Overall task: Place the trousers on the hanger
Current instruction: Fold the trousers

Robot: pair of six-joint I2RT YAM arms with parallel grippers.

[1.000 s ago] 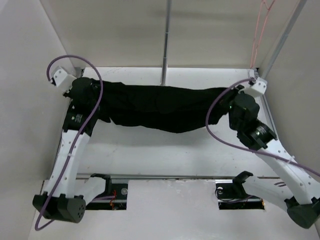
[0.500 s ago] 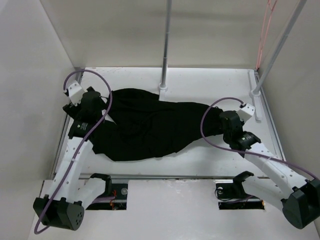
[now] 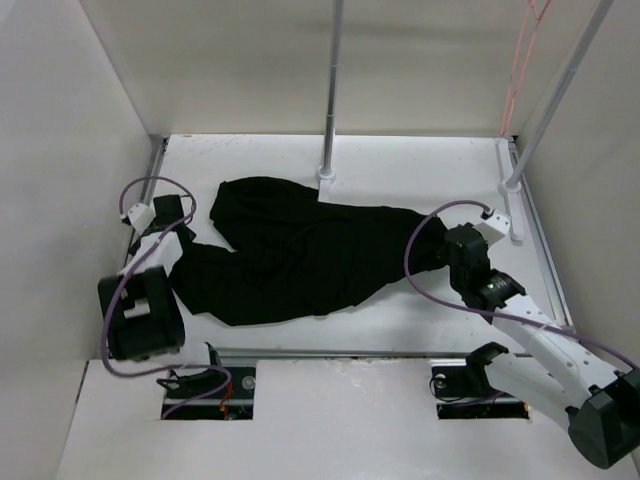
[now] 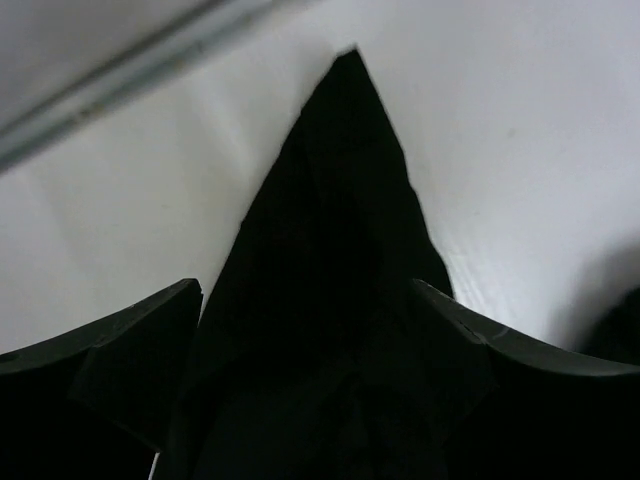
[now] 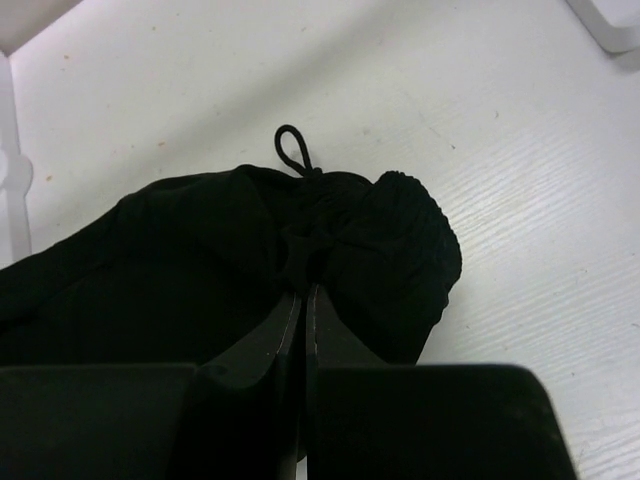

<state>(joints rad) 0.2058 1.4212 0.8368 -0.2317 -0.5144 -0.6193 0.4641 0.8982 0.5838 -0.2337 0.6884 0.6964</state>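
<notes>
Holds the left claw (image 4: 305, 300) wide open, with a pointed end of the trousers (image 3: 300, 250) flat on the worktop (image 3: 400, 170) between its fingers and reaching on ahead of them. Pinches the bunched opposite end of the garment in the right claw (image 5: 303, 290), fingers pressed together, a small cord loop (image 5: 292, 140) poking out just beyond the tips. Leaves the hanger (image 3: 512, 80) well apart from both claws, far beyond the right one.

Lab test cell — white-walled table (image 3: 420, 165), upright poles (image 3: 331, 90).
</notes>
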